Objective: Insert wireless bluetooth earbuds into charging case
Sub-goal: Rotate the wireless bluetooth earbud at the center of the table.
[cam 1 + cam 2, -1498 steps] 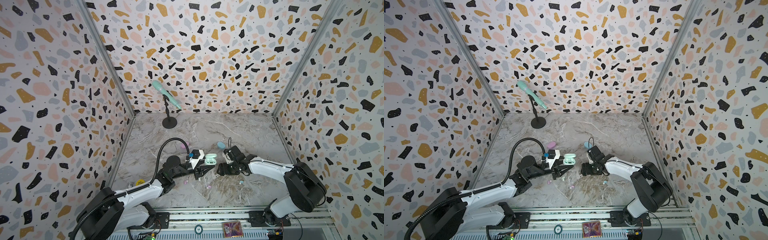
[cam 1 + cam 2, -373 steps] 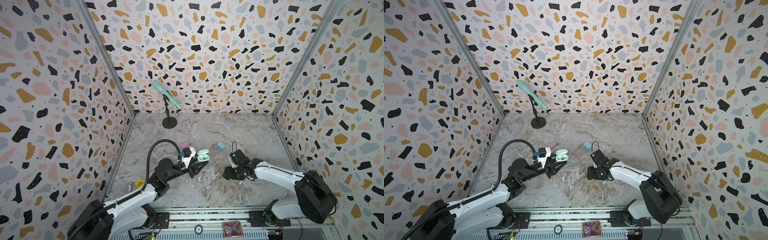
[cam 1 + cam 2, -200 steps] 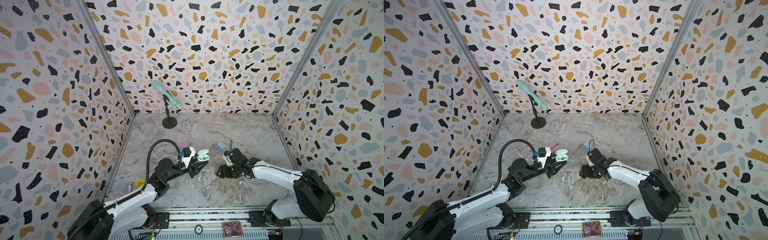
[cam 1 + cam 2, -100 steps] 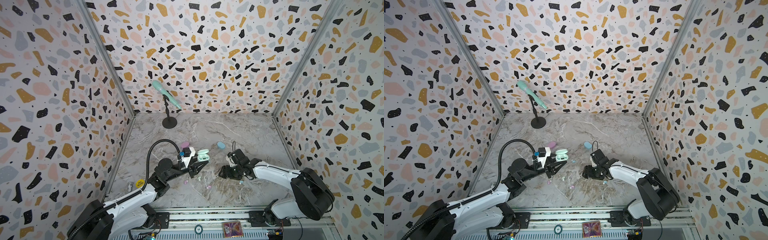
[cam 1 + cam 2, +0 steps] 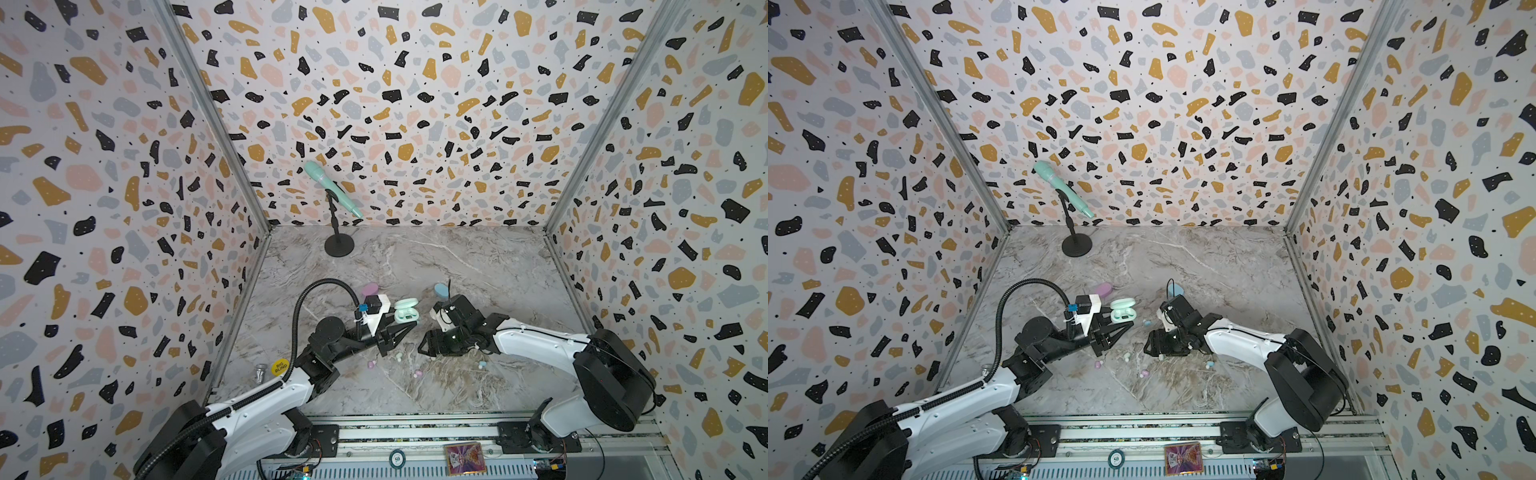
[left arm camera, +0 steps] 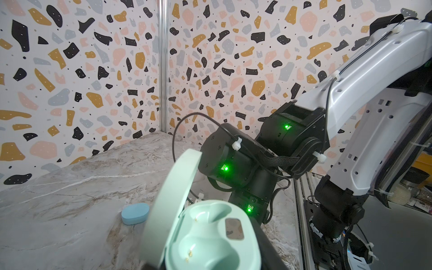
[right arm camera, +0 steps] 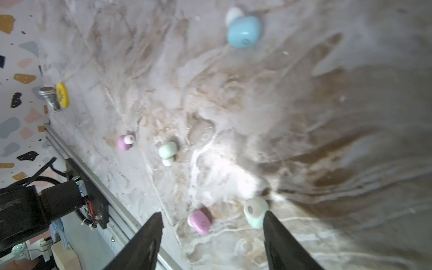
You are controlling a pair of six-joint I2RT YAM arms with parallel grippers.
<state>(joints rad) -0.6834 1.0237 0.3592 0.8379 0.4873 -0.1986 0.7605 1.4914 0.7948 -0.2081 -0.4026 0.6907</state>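
Top view: yellow "BIG BLIND" chip

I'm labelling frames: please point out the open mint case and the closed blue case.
open mint case (image 6: 205, 243): left wrist view, inner face of base.
closed blue case (image 6: 135, 217): left wrist view, top face.

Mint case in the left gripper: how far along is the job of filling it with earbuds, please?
Done: the mint case is open and held in the left gripper, but it is empty inside. In hand: the right gripper, open, hangs over a pink earbud and a mint earbud on the table. Left: every earbud seen lies loose; none is inserted.
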